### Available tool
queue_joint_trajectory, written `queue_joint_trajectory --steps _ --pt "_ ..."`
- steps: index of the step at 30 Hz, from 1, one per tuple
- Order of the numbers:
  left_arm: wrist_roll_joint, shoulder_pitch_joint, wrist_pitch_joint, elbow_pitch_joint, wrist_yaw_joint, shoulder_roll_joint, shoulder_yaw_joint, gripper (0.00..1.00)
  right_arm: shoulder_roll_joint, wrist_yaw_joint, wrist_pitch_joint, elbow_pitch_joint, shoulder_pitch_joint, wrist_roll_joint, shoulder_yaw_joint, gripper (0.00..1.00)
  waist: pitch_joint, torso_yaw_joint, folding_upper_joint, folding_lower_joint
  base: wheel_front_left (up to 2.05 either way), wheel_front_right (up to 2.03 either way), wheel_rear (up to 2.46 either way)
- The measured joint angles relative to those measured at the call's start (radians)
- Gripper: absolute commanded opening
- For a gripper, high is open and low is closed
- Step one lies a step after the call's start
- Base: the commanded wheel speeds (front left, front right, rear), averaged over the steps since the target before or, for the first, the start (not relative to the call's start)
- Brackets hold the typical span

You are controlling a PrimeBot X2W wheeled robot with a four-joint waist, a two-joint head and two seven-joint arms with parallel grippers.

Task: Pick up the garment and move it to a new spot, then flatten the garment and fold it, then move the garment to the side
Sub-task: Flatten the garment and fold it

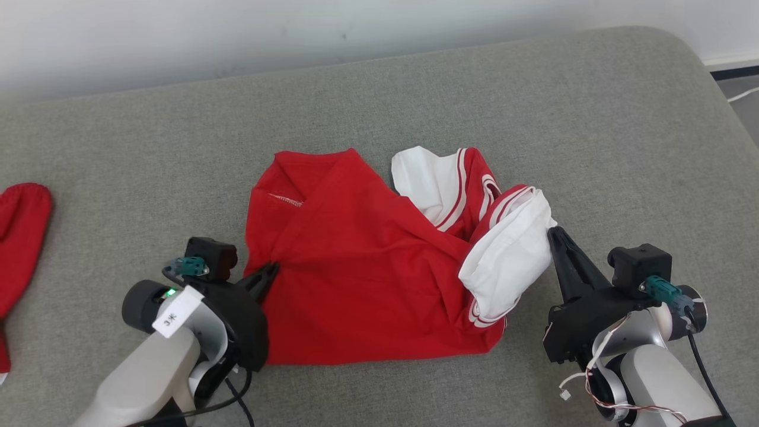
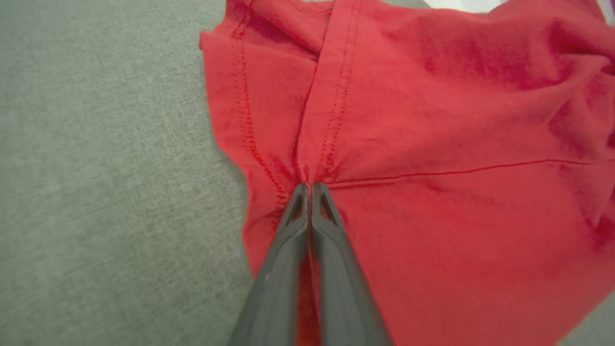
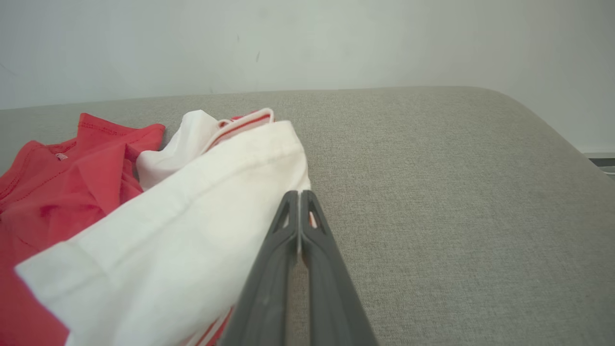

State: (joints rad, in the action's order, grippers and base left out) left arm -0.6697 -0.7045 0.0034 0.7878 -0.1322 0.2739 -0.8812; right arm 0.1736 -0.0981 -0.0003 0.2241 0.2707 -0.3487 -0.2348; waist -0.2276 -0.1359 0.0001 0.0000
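The garment (image 1: 367, 267) is a red shirt with white, red-striped sleeves, lying crumpled in the middle of the grey cushion. My left gripper (image 1: 271, 271) is shut on its left edge; in the left wrist view the fingertips (image 2: 310, 187) pinch red cloth (image 2: 432, 144) where two seams meet. At the shirt's right side my right gripper (image 1: 552, 232) is shut on the edge of the white sleeve (image 1: 513, 255). In the right wrist view that gripper (image 3: 299, 194) has the white sleeve (image 3: 182, 226) bunched against its left side, a sliver of cloth between the tips.
Everything rests on a grey upholstered surface (image 1: 415, 101) whose back edge meets a pale wall (image 1: 237, 29). Another red cloth (image 1: 18, 249) lies at the far left edge. The surface's rounded right corner (image 1: 699, 65) drops to the floor.
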Motion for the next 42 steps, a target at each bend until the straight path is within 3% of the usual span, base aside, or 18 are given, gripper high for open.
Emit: queue_joint_trajectory --steps 9,14,19,23,28,33,36,37,38,39,42 --pt "-0.057 -0.007 -0.063 0.007 0.000 -0.008 -0.001 0.00 0.008 0.000 -0.001 0.000 0.000 0.000 0.014 0.00 0.012 0.026 0.0000 -0.0001 0.00 0.00 0.00" --pt "-0.093 -0.066 -0.136 0.014 0.000 0.030 0.057 0.00 0.002 0.003 -0.011 0.012 0.016 0.000 0.008 0.00 0.025 0.057 -0.0001 0.0000 0.00 0.00 0.00" --pt "-0.097 -0.081 -0.228 0.040 0.001 0.100 0.123 0.00 -0.027 0.049 -0.054 0.039 0.138 -0.001 -0.023 0.00 0.055 0.101 -0.0001 0.0000 0.00 0.00 0.00" --pt "-0.097 -0.051 -0.243 0.023 0.027 0.103 0.140 0.00 -0.042 0.077 -0.083 0.069 0.167 -0.006 -0.031 0.00 0.081 0.130 -0.0001 0.0000 0.00 0.00 0.00" --pt "-0.098 0.113 -0.248 -0.001 0.045 0.075 0.125 0.00 -0.024 0.117 -0.089 0.129 0.080 -0.031 -0.037 0.00 0.114 0.167 -0.0001 -0.0001 0.00 0.00 0.00" --pt "-0.120 0.264 -0.251 -0.040 0.061 0.081 0.134 0.00 -0.005 0.158 -0.089 0.166 -0.026 -0.062 -0.043 0.00 0.149 0.186 -0.0002 -0.0002 0.00 0.00 0.00" --pt "-0.120 0.312 -0.251 -0.071 0.071 0.085 0.138 0.00 0.012 0.164 -0.089 0.174 -0.067 -0.076 -0.033 0.00 0.165 0.186 -0.0002 -0.0003 0.00 0.00 0.00" --pt "-0.120 0.318 -0.251 -0.081 0.071 0.083 0.139 0.00 0.020 0.164 -0.088 0.180 -0.083 -0.079 -0.029 0.11 0.169 0.185 -0.0001 -0.0003 0.00 0.00 0.00" --pt "-0.120 0.325 -0.251 -0.094 0.071 0.081 0.143 0.00 0.026 0.165 -0.088 0.190 -0.099 -0.085 -0.027 0.14 0.171 0.184 -0.0001 -0.0003 0.00 0.00 0.00" --pt "-0.120 0.330 -0.252 -0.103 0.072 0.079 0.147 0.00 0.029 0.166 -0.086 0.196 -0.111 -0.088 -0.026 0.00 0.173 0.182 -0.0002 -0.0003 0.00 0.00 0.00" --pt "-0.120 0.334 -0.252 -0.130 0.082 0.078 0.161 0.00 0.031 0.170 -0.070 0.202 -0.138 -0.093 -0.034 0.00 0.176 0.179 -0.0002 -0.0003 0.00 0.00 0.00"
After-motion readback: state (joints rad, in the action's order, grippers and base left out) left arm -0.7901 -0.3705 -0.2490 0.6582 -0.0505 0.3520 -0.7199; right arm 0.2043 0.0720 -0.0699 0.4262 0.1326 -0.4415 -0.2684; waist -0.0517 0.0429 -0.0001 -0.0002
